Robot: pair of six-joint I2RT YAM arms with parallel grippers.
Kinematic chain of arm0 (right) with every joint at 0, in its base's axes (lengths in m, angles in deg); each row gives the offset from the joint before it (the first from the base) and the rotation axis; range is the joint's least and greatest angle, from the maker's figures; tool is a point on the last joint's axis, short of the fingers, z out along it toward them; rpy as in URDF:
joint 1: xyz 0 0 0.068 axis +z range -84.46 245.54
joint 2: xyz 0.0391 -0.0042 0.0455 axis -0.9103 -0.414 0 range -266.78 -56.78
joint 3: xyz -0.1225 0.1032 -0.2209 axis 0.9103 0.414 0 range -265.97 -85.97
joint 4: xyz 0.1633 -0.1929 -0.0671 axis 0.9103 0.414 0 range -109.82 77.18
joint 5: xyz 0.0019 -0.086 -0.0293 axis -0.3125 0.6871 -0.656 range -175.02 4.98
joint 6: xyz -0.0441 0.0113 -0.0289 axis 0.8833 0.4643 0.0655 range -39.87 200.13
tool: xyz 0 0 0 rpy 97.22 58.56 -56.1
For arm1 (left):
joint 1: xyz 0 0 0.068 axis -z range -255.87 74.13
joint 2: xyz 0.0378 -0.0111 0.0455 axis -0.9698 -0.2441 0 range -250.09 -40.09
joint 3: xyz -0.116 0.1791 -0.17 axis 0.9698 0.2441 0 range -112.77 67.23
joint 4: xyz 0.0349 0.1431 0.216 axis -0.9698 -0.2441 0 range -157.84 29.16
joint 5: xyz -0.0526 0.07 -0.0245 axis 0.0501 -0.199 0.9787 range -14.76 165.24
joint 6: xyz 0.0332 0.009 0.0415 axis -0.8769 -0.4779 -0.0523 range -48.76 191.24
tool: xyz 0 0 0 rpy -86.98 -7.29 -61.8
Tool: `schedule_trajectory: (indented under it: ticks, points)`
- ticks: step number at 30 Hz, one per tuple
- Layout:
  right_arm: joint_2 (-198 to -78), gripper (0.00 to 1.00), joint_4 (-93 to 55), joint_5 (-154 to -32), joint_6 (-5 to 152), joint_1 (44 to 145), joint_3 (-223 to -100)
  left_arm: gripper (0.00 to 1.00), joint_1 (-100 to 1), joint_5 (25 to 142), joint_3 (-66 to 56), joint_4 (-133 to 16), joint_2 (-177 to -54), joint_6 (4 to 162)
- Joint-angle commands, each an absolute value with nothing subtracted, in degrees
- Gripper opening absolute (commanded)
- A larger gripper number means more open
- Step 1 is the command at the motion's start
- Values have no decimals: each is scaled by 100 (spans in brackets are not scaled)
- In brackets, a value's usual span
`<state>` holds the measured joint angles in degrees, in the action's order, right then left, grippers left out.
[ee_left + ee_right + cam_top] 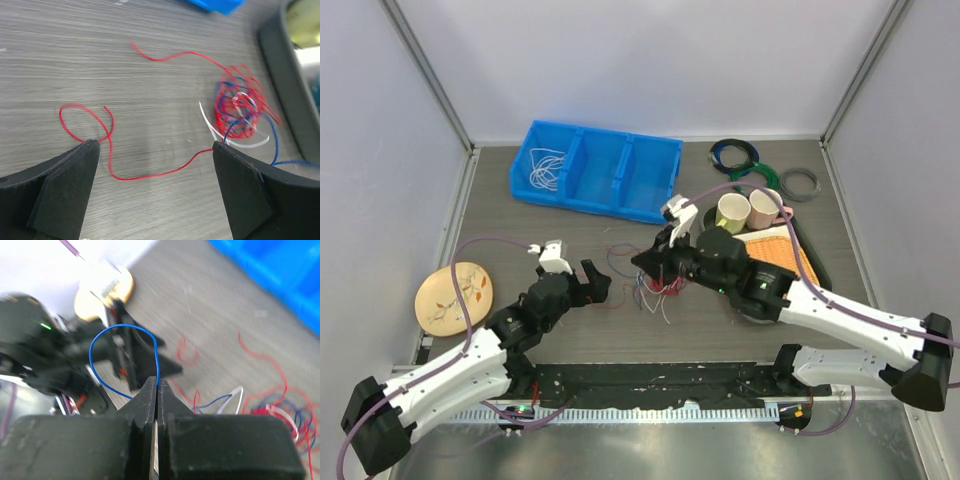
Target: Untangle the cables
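The cables (658, 284) are lying knotted at centre frame in the top view. The right gripper (157, 386) is clenching a blue wire (124, 326). The left gripper (155, 147) is gaping over a loose red wire (145, 176). The strands look light, limp and springy, so gripping near the free ends seems wisest.

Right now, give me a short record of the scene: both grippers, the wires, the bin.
left gripper: open over a loose red wire, holding nothing
right gripper: shut on blue wire
tangle: red, blue and white wires, on table
blue bin: white wires in left compartment
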<state>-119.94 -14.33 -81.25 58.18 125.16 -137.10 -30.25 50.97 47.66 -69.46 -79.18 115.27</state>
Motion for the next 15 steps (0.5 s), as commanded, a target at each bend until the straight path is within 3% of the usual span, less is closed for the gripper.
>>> schedule_trajectory:
  ticks: [1, 15]
  points:
    - [-11655, 1, -1657, -8230, 6387, 12522, -14607, 100, -3035, 6563, 4912, -5444, -8104, 10799]
    - [-11777, 1, -1799, -8238, 7063, 12522, -16506, 100, -3035, 9184, 4869, -3606, -8719, 10385]
